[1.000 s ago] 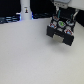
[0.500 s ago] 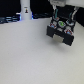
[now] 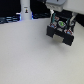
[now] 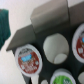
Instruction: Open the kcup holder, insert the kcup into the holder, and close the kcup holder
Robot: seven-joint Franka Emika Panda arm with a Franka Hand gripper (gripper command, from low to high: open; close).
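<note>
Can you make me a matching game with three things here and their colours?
Things:
1. holder
2. robot stand
3. kcup top

Colours:
A. white
B. green
C. black

Pairs: 1-C, 2-A, 3-B.

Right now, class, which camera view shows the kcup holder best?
The exterior view: the whole black kcup holder shows on the table, with the gripper at its top. The wrist view is a blurred close-up of foil-lidded cups, not the holder's shape.
</note>
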